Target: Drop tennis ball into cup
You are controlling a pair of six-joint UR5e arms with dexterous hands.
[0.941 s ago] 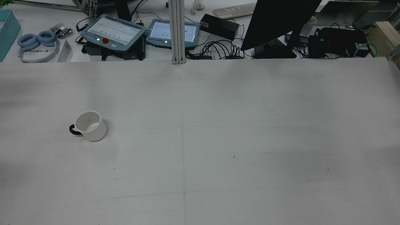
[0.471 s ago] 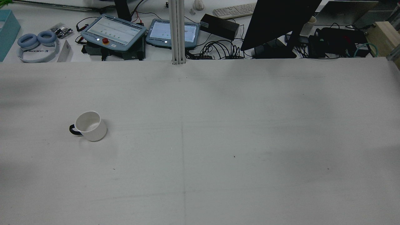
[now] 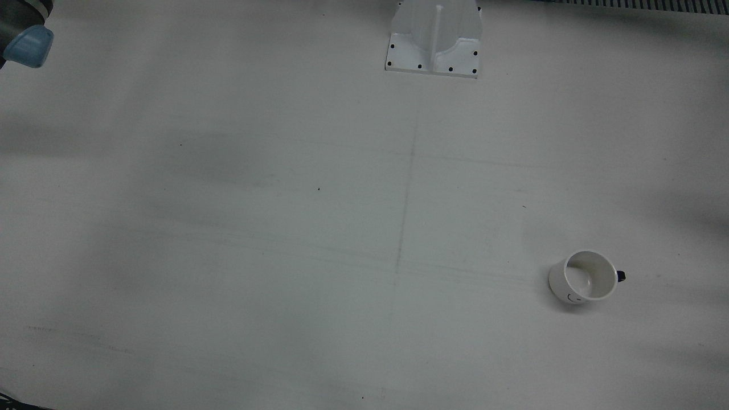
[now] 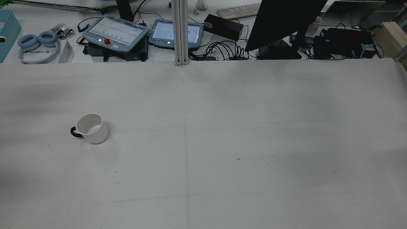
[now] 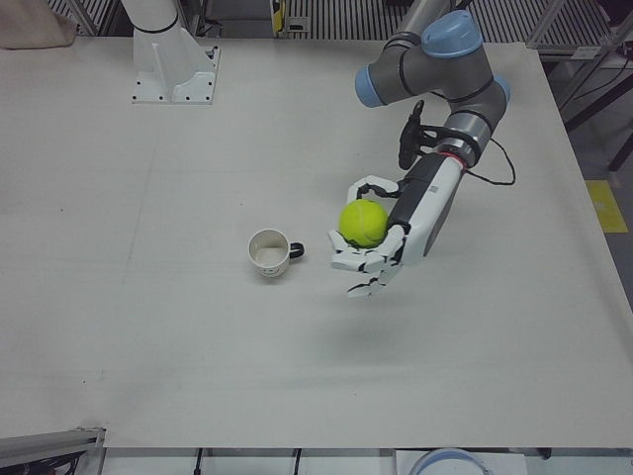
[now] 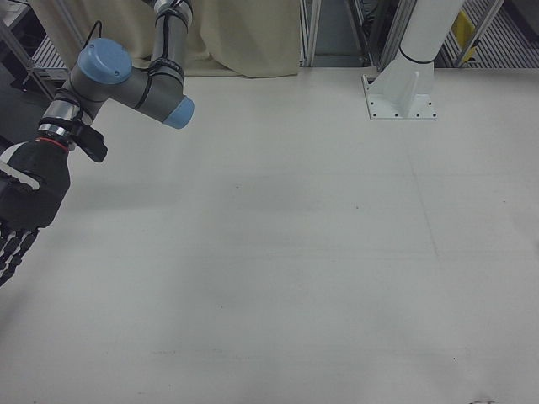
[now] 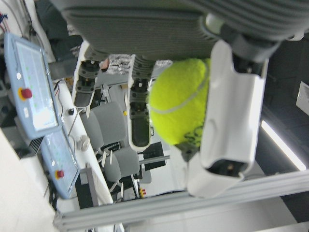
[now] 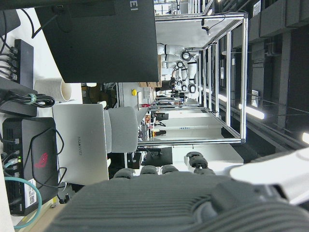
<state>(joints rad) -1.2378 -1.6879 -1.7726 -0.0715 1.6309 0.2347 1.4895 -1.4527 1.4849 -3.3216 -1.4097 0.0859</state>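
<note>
The left hand (image 5: 381,247) is clamped on the tennis ball (image 5: 363,223), held above the desk (image 5: 198,366) just beside the cup (image 5: 269,253). The cup stands upright on the desk with its mouth facing up, well in from every edge; in the left-front view its dark handle (image 5: 296,251) points toward the hand. The right hand (image 6: 21,210) hangs by the desk's side edge with its fingers (image 6: 10,252) spread, holding nothing.

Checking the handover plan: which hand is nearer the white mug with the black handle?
Left. The left hand, shut on the yellow-green tennis ball, hangs just beside the white mug. The right hand is at the table's side edge.
</note>
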